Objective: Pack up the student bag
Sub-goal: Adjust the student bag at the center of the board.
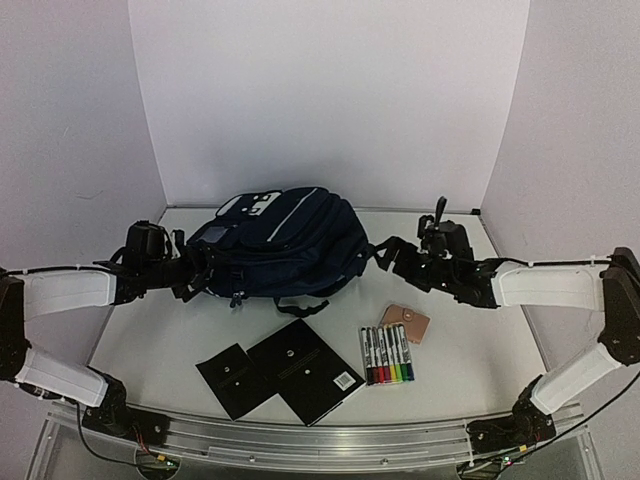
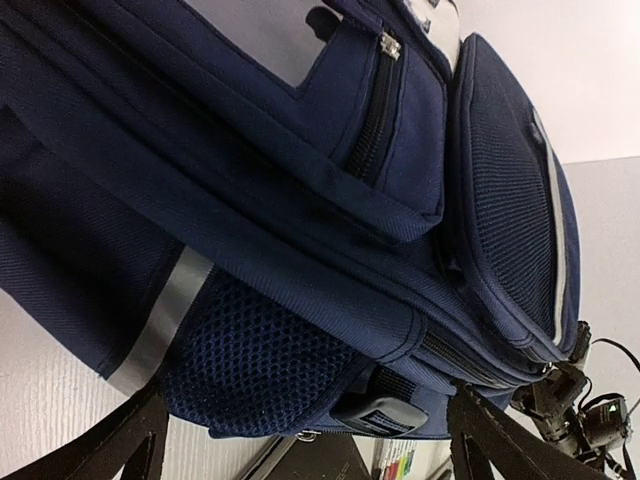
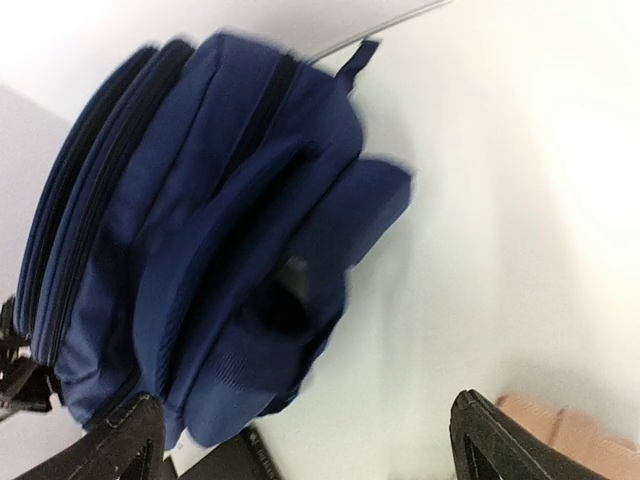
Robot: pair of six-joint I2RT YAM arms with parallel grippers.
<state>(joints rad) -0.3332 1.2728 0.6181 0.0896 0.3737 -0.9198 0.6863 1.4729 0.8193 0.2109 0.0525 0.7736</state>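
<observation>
The student bag (image 1: 285,240), navy-blue with white piping, lies on its side at the back middle of the table. My left gripper (image 1: 205,275) is at the bag's left end. In the left wrist view it (image 2: 310,440) stands open, with the bag's (image 2: 300,250) mesh side pocket (image 2: 270,360) close in front of it and its fingers (image 2: 120,440) clear of the fabric. My right gripper (image 1: 385,255) is just off the bag's right end. The blurred right wrist view shows it (image 3: 300,440) open, nothing between its fingers (image 3: 500,440), the bag (image 3: 200,250) a little ahead.
In front of the bag lie two black notebooks (image 1: 305,370) (image 1: 235,378). A row of coloured markers (image 1: 386,355) and a tan wallet (image 1: 407,322) are to their right. White walls close in the table at the back and sides.
</observation>
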